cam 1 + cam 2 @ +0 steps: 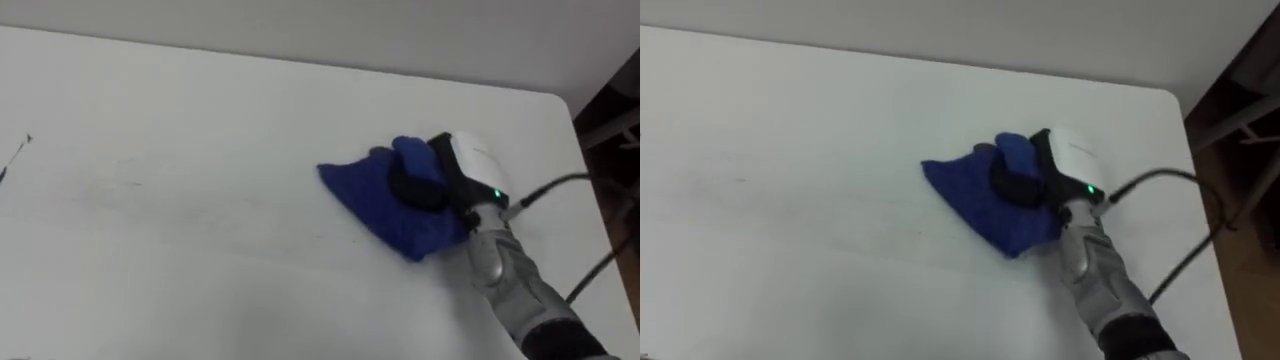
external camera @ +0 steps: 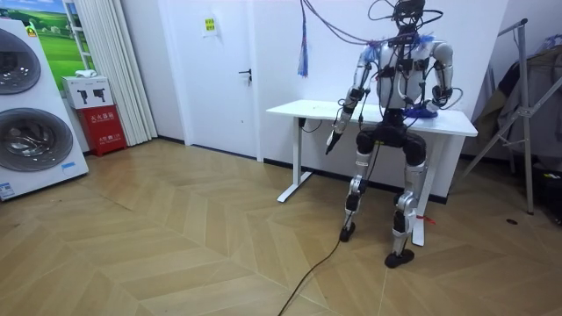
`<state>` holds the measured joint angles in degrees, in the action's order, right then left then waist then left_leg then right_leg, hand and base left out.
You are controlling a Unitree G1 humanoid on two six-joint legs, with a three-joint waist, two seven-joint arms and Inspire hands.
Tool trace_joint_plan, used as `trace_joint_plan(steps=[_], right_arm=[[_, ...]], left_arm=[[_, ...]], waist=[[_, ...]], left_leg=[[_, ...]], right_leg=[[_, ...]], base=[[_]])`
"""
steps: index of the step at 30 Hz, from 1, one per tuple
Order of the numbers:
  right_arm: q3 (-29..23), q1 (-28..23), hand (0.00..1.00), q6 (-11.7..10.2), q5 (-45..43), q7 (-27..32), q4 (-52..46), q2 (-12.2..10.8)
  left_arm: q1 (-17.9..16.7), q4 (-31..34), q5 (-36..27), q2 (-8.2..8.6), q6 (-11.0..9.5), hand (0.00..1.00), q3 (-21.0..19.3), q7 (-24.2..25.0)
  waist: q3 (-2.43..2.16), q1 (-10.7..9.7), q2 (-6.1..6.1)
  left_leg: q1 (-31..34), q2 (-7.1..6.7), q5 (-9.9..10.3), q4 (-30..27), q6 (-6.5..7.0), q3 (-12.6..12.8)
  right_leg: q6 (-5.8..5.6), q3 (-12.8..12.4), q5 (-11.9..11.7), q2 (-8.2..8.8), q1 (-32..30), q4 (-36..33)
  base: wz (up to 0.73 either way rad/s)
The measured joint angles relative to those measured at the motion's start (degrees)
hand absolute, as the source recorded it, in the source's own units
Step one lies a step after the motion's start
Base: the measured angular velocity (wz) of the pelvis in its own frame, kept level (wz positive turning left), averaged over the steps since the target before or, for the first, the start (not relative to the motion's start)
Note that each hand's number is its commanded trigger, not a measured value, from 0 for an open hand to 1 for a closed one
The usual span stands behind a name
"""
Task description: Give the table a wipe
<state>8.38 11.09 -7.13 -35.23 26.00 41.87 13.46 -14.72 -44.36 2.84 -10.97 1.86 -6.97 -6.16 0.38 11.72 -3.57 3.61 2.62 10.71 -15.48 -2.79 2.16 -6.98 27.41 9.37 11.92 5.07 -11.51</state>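
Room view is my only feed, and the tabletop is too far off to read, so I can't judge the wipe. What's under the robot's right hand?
Observer: A crumpled blue cloth, with the right hand resting on its right part.
Operator: Where on the table?
Observer: On the right half of the white table, short of its right edge.
Operator: Anything left to wipe?
Observer: A thin dark mark shows near the table's left side, well away from the cloth.
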Motion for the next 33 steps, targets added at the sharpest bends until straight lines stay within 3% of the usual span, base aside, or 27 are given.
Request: trace_joint_plan(steps=[4, 8, 11, 12, 13, 16, 17, 19, 23, 27, 30, 32, 33], right_arm=[[-5.8, -5.3, 1.00, -0.7, 1.3, 3.4, 1.0, 1.3], [-6.3, -4.0, 1.00, 0.1, 1.7, 3.1, 2.4, 2.4], [-4.1, 0.0, 1.00, 5.1, 1.4, 0.7, 2.2, 2.4], [-2.3, 2.1, 1.00, 7.5, 1.1, -0.8, 1.9, 2.0], [-0.1, 4.7, 1.00, 9.4, 0.3, -3.1, 1.7, 1.7], [8.1, 10.1, 1.00, 13.3, -4.8, -8.7, -4.1, -0.1], [9.8, 11.3, 1.00, 13.4, -5.9, -9.6, -5.4, -0.5], [14.3, 16.6, 1.00, 12.1, -7.7, -11.3, -6.6, -2.6], [15.4, 17.9, 1.00, 10.9, -8.9, -13.1, -7.1, -3.6], [13.5, 10.2, 1.00, 10.5, -10.4, -13.0, -6.3, -1.5], [7.6, 3.0, 1.00, 6.1, -6.8, -9.2, -8.0, -1.2], [6.2, 0.6, 1.00, 4.4, -4.9, -8.3, -7.9, -1.2], [6.2, 0.6, 1.00, 4.2, -4.9, -8.2, -7.9, -1.2]], left_arm=[[-2.3, -0.1, 0.7, -1.31, -0.1, 0.00, -1.5, -1.1], [-2.2, 0.0, 0.7, -0.13, -0.1, 0.00, -1.8, -1.2], [-1.3, -0.1, 0.7, 1.40, 0.0, 0.00, -1.1, -1.0], [-0.7, -0.1, 1.3, 1.76, 0.1, 0.00, -0.3, -0.8], [-0.5, -0.3, 1.7, 1.96, 0.2, 0.00, 0.3, -0.6], [0.1, -0.5, 1.9, 1.40, 0.8, 0.00, 1.1, -0.4], [0.1, -0.6, 1.9, 1.29, 1.1, 0.00, 1.3, -0.3], [0.2, -0.5, 1.8, 1.21, 2.1, 0.00, 1.7, 0.0], [-1.0, -0.5, 1.8, 0.92, 2.9, 0.00, 1.5, 0.3], [-2.6, -0.3, 2.0, 0.93, 3.2, 0.00, 1.4, 0.3], [-2.9, -0.3, 2.4, 1.00, 2.9, 0.00, 0.7, 0.3], [-3.1, -0.3, 2.3, 0.98, 1.7, 0.00, 0.7, 0.0], [-3.1, -0.3, 2.3, 0.98, 1.4, 0.00, 0.7, 0.0]], waist=[[-0.29, -1.9, -0.19], [-0.23, -1.3, 0.86], [-0.48, 0.1, 1.17], [-0.40, 1.4, 1.33], [-0.42, 3.1, 1.23], [-0.17, 5.7, 0.09], [-0.08, 6.2, -0.05], [0.81, 8.3, -0.61], [1.00, 10.5, -0.95], [1.13, 8.6, -0.59], [1.15, 6.1, 0.56], [0.65, 4.7, 1.55], [0.62, 4.4, 1.71]], left_leg=[[-1.8, -0.47, 0.2, 0.2, 0.37, -0.7], [-1.8, -0.39, 0.2, 0.2, 0.42, -0.7], [-1.2, -0.27, -0.3, 0.9, 0.44, -0.5], [-1.2, -0.23, -0.7, 1.5, 0.46, -0.5], [-1.2, -0.21, -1.0, 2.0, 0.49, -0.6], [-0.8, 0.16, -2.0, 3.2, 0.19, -0.9], [-0.8, 0.20, -2.1, 3.3, 0.14, -1.0], [-1.1, 0.05, -2.5, 3.4, 0.19, -1.5], [-1.1, -0.41, -2.5, 3.8, 0.27, -4.0], [-1.2, -1.08, -2.4, 3.7, 0.36, -6.1], [-1.7, -1.26, -2.4, 3.7, 0.39, -6.0], [-2.6, -1.41, -2.4, 4.2, 0.41, -5.5], [-2.8, -1.45, -2.4, 4.2, 0.41, -5.4]], right_leg=[[-0.38, 1.0, -0.4, 0.02, 2.9, 1.0], [-0.40, 1.0, -0.4, -0.03, 2.9, 1.0], [-0.27, 0.7, -0.4, -0.06, 2.1, 0.7], [0.25, 0.2, -0.8, -0.21, 1.4, 0.6], [0.69, -0.6, -1.1, -0.46, 0.6, 0.6], [1.07, -0.8, -1.4, -1.00, -0.7, 0.5], [1.10, -0.8, -1.4, -1.07, -0.8, 0.5], [1.10, -0.4, -1.4, -1.09, -0.2, 1.1], [1.00, 0.9, -1.4, -1.07, 0.7, 1.0], [0.99, 1.1, -1.4, -0.99, 2.4, 1.1], [0.93, 1.3, -1.4, -0.76, 3.0, 1.0], [0.35, 1.1, -1.0, -0.43, 3.5, 1.0], [0.19, 1.1, -0.9, -0.38, 3.6, 1.0]], base=[[0.16], [-0.04], [-0.22], [-0.32], [-0.35], [-0.09], [0.05], [0.21], [0.34], [0.37], [0.08], [-0.10], [-0.10]])
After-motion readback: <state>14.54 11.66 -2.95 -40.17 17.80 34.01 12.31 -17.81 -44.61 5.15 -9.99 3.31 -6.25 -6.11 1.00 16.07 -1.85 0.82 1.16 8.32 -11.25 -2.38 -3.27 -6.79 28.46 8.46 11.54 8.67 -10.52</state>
